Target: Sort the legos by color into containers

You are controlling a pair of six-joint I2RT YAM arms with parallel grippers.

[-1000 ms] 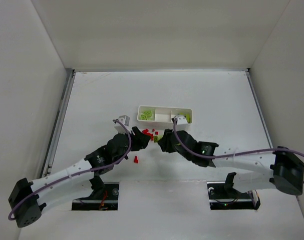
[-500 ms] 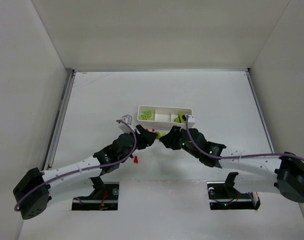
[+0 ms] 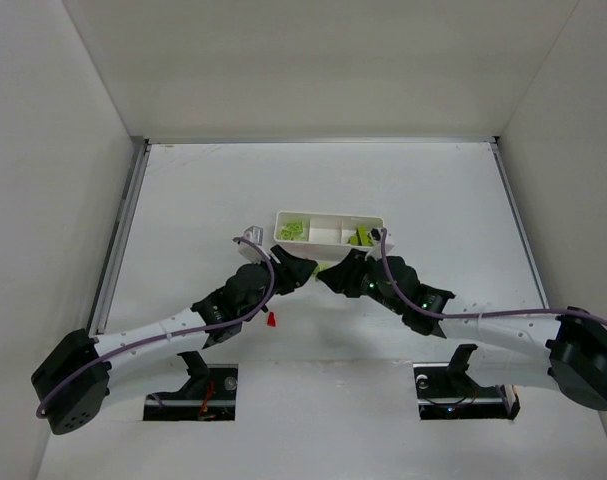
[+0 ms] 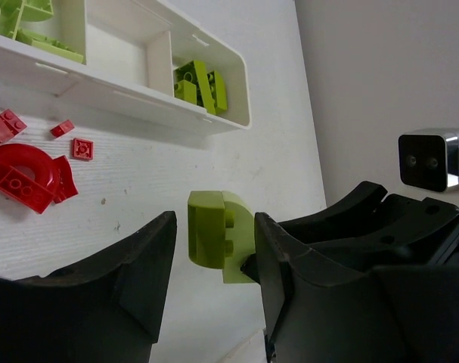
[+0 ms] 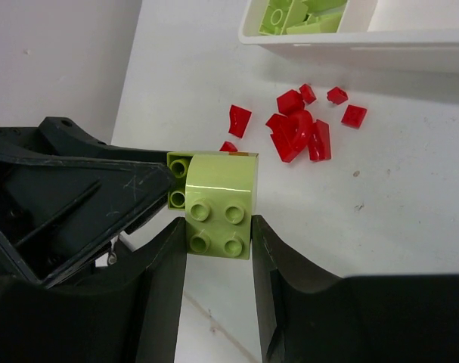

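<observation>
Heads up: your right gripper (image 5: 218, 234) is clamped on the lime block (image 5: 220, 208) mid-frame below the tray (image 4: 123, 97), and your left gripper (image 4: 214, 253) only straddles it loosely, so a crooked tug could fling it into the red pieces (image 5: 297, 128).

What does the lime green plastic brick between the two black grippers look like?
The lime green plastic brick is glossy and chunky, with four round studs on one face, two round holes beside them and one rounded edge. The right gripper clamps it on two sides. The left gripper straddles it too, one finger touching, a gap at the other. It is near the scattered red pieces, outside the white tray.
</observation>
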